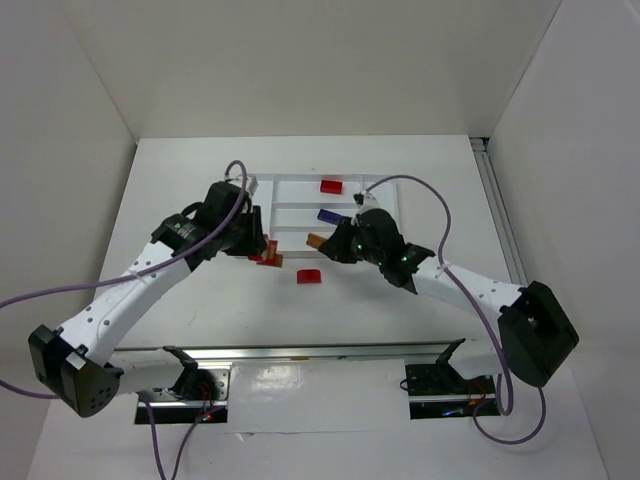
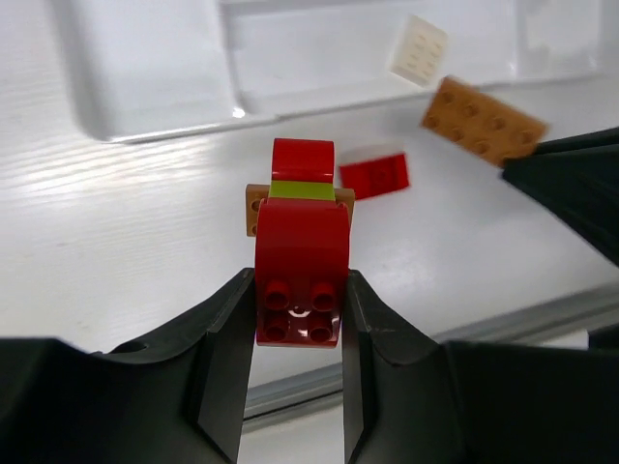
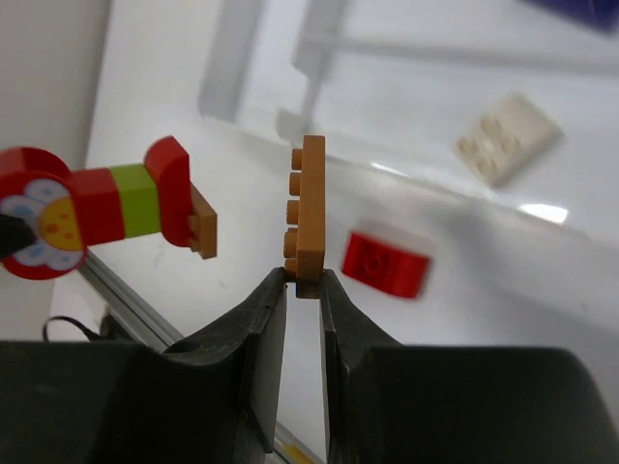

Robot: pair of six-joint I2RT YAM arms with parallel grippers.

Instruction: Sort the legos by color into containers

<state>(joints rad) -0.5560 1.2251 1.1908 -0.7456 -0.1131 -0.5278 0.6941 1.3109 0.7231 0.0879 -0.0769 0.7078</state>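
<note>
My left gripper (image 2: 300,300) is shut on a stack of legos held above the table: a red brick (image 2: 302,242), a lime green one (image 2: 302,190), another red, and a small orange-brown piece (image 2: 253,208) at its far end. The stack also shows in the right wrist view (image 3: 135,200). My right gripper (image 3: 304,280) is shut on a flat orange-brown plate (image 3: 311,208), held on edge just right of the stack and apart from it. A loose red brick (image 1: 308,276) lies on the table below. The white tray (image 1: 390,195) holds a red brick (image 1: 331,186), a blue brick (image 1: 327,215) and a cream-white brick (image 3: 508,138).
Both grippers (image 1: 262,250) (image 1: 318,241) meet close together just in front of the tray's near edge. A metal rail (image 1: 300,352) runs along the near edge of the table. White walls enclose the table on three sides.
</note>
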